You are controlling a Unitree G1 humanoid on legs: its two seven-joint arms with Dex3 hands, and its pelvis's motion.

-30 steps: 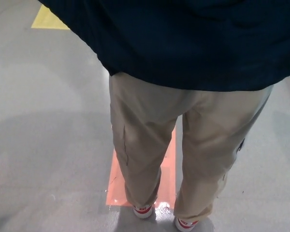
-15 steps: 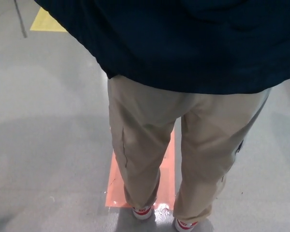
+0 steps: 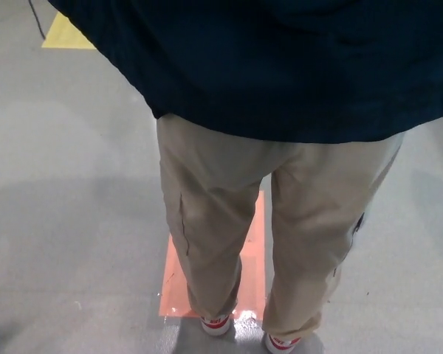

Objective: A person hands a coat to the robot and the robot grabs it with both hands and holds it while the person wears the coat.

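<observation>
We look down on a person standing just in front of us, seen from behind; a dark navy coat fills most of the upper part of the frame, from a little in from the left edge across to the right edge, and its lower hem runs in a shallow curve through the middle height of the picture. Below the hem come the person's legs in tan trousers, side by side in the centre and lower centre; the shoes, white with red trim, show at the bottom edge. The feet stand at the near end of an orange-red rectangle marked on the grey floor; a yellow marking lies in the upper left corner, with a thin dark cable beside it. Neither of our hands shows anywhere in the frame; so we cannot tell how far either is open, nor whether it has hold of the coat.
</observation>
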